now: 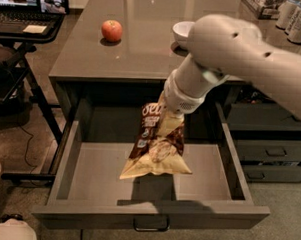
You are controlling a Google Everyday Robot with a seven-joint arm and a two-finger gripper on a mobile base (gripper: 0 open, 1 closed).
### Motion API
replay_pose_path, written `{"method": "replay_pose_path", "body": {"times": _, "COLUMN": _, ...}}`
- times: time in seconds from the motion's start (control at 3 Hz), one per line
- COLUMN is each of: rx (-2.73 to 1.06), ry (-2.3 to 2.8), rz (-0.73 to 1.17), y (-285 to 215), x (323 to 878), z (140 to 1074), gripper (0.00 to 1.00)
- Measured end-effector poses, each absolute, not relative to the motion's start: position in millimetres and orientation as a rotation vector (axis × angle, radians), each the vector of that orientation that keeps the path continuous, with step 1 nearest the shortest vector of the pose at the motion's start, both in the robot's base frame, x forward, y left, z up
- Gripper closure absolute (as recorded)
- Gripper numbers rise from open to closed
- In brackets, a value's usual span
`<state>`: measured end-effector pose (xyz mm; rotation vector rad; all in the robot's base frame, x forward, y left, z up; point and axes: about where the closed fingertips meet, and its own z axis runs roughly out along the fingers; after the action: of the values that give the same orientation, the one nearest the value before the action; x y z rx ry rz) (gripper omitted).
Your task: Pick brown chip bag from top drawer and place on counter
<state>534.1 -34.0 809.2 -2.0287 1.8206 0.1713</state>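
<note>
The brown chip bag (157,147) hangs in the air over the open top drawer (98,175), its pale yellow lower end just above the drawer floor. My gripper (167,112) is shut on the bag's top end, and its fingers are mostly hidden behind my white wrist and the bag. The gripper is near the counter's front edge, over the middle of the drawer. The drawer's pull handle (151,224) faces the camera. The glossy grey-brown counter (138,56) stretches behind the drawer.
A red apple (112,30) and a white bowl (182,32) sit on the counter. Several cans (297,18) stand at its far right. Narrower grey drawers (274,152) are at the right. A black desk with a laptop (24,21) is at the left.
</note>
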Motion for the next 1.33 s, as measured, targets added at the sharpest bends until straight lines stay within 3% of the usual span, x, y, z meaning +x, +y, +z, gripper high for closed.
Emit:
{"method": "replay_pose_path", "body": {"times": 0.67, "rx": -1.954, "ry": 1.638, "rz": 0.042, "y": -33.7, "x": 563.9, "z": 909.1, "gripper": 1.0}}
{"method": "replay_pose_path", "body": {"times": 1.33, "rx": -1.827, "ry": 1.489, "rz": -0.032, "y": 20.2, "x": 629.4, "z": 984.8, "gripper": 1.0}}
